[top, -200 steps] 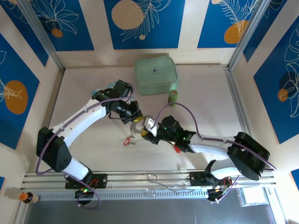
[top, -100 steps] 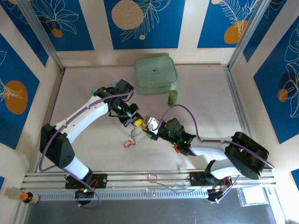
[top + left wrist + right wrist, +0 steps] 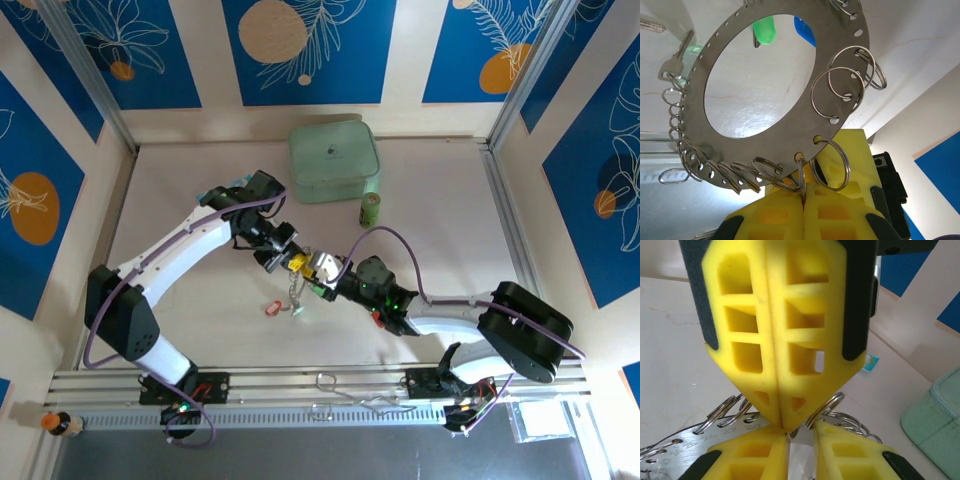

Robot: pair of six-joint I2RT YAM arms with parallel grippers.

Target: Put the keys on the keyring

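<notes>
My left pincer [image 3: 803, 196] clamps the keyring [image 3: 770, 149] by its rim. My right pincer [image 3: 801, 434], narrowed about something silvery, grip unclear, has that ring at nine o'clock.

Mint-green square case [image 3: 334, 160] is sitting toward the table's [image 3: 450, 230] far side, with a green cylindrical bottle [image 3: 371, 209] sitting just beside its near right corner. Small orange-capped bottle [image 3: 58, 423] is lying at the near left corner.

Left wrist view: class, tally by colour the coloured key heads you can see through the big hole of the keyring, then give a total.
Green-headed key: 1
Blue-headed key: 1
Total: 2
</notes>
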